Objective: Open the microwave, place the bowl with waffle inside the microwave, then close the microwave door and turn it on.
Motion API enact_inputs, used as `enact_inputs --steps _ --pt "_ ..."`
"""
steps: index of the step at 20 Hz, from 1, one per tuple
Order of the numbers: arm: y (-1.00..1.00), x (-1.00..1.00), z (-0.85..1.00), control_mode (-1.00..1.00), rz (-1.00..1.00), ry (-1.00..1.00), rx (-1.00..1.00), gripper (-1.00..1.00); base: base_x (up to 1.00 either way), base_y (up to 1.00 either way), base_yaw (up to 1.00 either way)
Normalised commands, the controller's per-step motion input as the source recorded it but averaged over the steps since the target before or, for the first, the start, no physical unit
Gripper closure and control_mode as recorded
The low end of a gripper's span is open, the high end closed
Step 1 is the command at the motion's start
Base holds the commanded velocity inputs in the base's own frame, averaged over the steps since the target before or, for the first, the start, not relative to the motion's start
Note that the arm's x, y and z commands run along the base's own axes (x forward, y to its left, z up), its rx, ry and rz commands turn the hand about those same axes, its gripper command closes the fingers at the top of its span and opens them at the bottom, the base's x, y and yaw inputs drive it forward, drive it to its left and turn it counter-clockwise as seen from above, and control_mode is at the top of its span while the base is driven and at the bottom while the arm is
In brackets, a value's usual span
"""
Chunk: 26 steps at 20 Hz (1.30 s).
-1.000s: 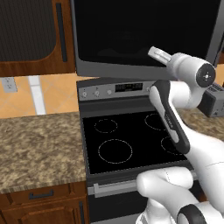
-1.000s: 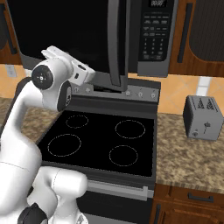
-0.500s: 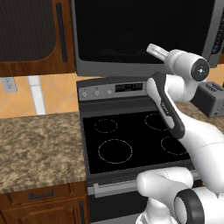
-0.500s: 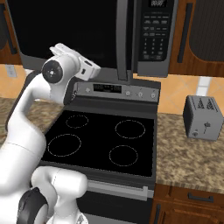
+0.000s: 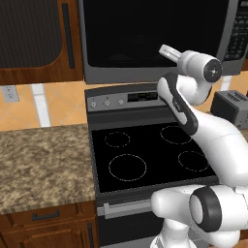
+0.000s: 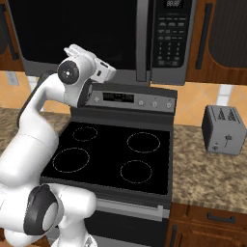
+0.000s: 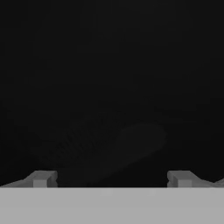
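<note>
The microwave hangs above the stove, and the microwave door is still slightly ajar. Its long grey handle runs beside the keypad. My gripper is raised in front of the lower part of the dark glass, left of the handle. In the hand view the gripper faces the glass close up, and its fingertips stand wide apart with nothing between them. The bowl and the waffle are dimly visible behind the glass.
A black stove with a control panel lies below the hand. A grey toaster stands on the granite counter to the right. More counter lies to the left, with wooden cabinets above.
The hand and wrist have risen a little and moved forward, closer to the microwave door. The jaws have stayed wide apart.
</note>
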Motion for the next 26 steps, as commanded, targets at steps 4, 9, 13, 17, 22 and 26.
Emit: enact_inputs --steps 4,9,13,17,22,26 --pt "0.00 0.16 0.00 -1.00 0.00 0.00 0.00 -1.00 0.00 0.00 0.00" --pt "0.00 0.19 0.00 -1.00 0.00 0.00 0.00 -1.00 0.00 0.00 0.00" --pt "-0.06 0.45 0.00 -1.00 0.00 0.00 0.00 -1.00 0.00 0.00 0.00" --pt "-0.04 0.13 0.00 -1.00 0.00 0.00 0.00 -1.00 0.00 0.00 0.00" --pt "-0.23 -0.20 0.02 -1.00 0.00 -0.01 0.00 -1.00 0.00 0.00 0.00" --pt "-0.60 -0.96 0.11 -1.00 -0.05 0.00 0.00 -1.00 0.00 0.00 0.00"
